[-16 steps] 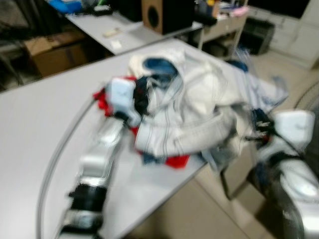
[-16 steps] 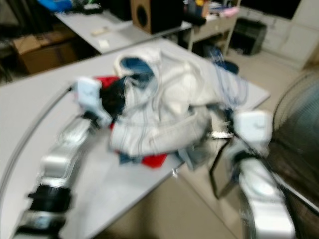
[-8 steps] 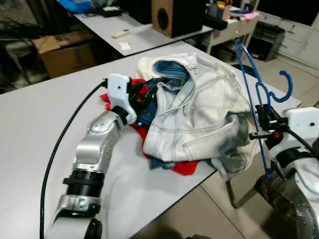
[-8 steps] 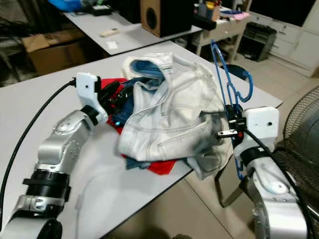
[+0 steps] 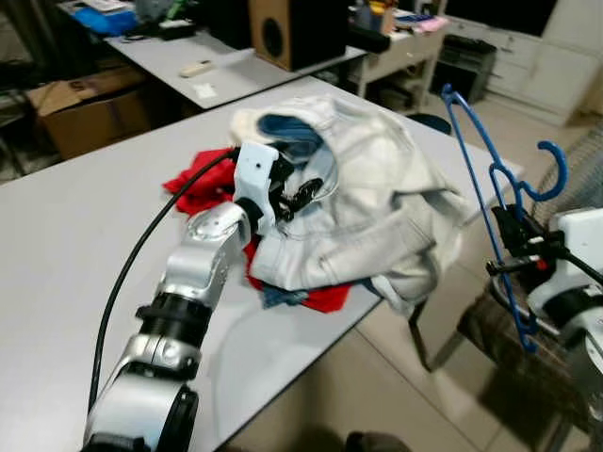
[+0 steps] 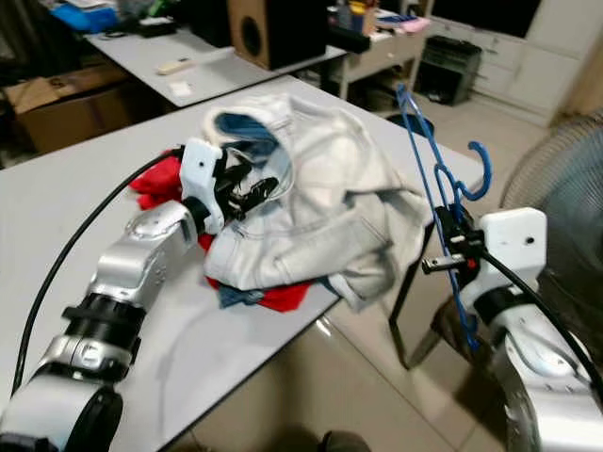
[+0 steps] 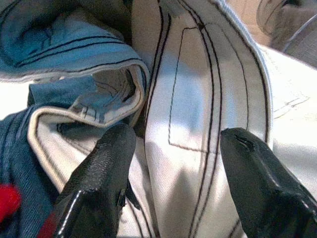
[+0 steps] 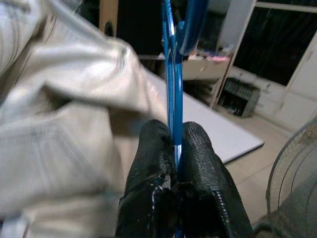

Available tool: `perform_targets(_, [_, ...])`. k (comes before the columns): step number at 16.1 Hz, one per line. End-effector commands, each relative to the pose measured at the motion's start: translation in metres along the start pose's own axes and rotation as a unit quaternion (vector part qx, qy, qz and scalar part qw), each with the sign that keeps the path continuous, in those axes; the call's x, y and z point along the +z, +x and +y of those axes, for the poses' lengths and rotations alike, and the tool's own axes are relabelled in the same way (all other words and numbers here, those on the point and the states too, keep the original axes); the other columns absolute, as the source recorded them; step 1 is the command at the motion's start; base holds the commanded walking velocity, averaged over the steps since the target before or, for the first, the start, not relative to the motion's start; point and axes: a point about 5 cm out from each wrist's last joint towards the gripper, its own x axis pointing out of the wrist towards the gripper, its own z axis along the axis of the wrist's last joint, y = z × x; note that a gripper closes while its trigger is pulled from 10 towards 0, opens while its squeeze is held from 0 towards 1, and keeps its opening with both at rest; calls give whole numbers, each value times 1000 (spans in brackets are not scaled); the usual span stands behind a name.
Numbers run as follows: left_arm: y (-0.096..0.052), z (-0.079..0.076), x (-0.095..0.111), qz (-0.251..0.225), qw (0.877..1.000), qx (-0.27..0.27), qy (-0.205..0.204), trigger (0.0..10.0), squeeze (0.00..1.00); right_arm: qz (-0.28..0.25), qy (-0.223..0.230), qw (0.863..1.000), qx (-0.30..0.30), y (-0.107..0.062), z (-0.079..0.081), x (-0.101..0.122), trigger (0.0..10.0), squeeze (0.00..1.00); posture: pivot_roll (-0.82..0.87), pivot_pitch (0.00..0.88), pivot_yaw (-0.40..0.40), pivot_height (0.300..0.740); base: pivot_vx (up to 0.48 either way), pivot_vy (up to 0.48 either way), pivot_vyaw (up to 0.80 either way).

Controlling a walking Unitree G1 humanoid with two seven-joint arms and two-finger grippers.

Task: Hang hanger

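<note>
A blue wire hanger point(image 8: 172, 74) stands upright off the table's right edge, with my right gripper point(image 5: 506, 245) shut on its lower wire. In the right wrist view the two black fingers point(image 8: 198, 148) pinch the blue wire. A pile of clothes lies on the grey table point(image 5: 75, 245): a pale white denim garment point(image 5: 377, 188) on top, red cloth point(image 5: 193, 188) and blue denim under it. My left gripper point(image 5: 300, 188) rests on the near left side of the pile, open. Its fingers point(image 7: 114, 148) straddle a fold of white denim.
A second table point(image 5: 188, 71) with a dark speaker box point(image 5: 283, 28) stands behind. A cardboard box point(image 5: 85, 113) sits on the floor at the back left. A floor fan point(image 6: 556, 160) and a chair point(image 5: 499, 330) are close to my right arm.
The camera steadied and shifted. My left gripper moved from the red and blue cloth onto the white denim. My right gripper carried the hanger away from the pile's edge.
</note>
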Motion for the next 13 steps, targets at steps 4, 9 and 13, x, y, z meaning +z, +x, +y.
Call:
perform_targets(4, [-5,20,14,-40,997,63,9,10000,0,10,-12,999,46,-15,-1,-3,10000,0,-205,0,49,740,0,0,0])
perform_targets(9, [-8,32,8,-28,997,69,9,10000,0,12,-20,998,64,-18,-5,-1,10000,0,-203,0,38,740,0,0,0])
perform_targets(13, [3,21,8,-32,999,39,0,10000,0,1,-26,997,79,-15,-3,5,10000,0,-211,0,37,740,0,0,0])
